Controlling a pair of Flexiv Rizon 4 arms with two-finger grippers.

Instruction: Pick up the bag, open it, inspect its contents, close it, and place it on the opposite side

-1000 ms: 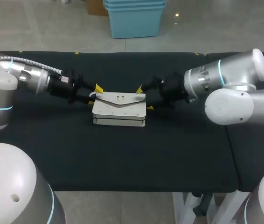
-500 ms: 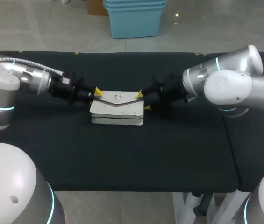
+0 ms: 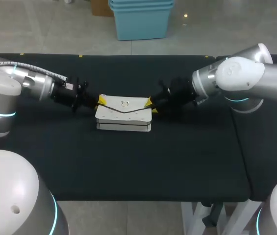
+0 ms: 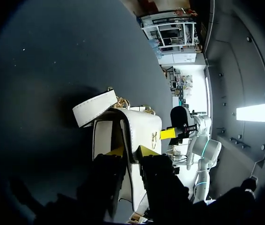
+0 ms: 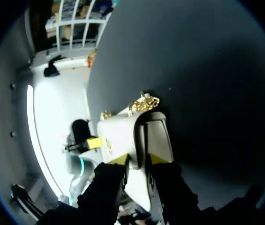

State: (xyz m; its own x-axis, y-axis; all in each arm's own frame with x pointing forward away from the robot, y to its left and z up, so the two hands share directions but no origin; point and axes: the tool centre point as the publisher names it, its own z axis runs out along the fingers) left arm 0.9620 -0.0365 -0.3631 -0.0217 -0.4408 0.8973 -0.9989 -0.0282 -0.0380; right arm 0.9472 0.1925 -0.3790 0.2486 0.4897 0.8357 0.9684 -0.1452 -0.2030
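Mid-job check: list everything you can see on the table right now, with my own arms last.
table: one, black, under everything.
bag: one, white, on the table's middle toward the far edge, flap down.
clasp: one, gold ring, on the middle of the bag's flap.
strap: one, white, at the bag's far side.
chain: gold links, at the bag's top corner, joined to the strap.
left arm: one, silver, comes in from the left.
right arm: one, silver, comes in from the right.
left gripper: one, black with yellow tips, clamped on the bag's left end.
right gripper: one, black with yellow tips, clamped on the bag's right end.
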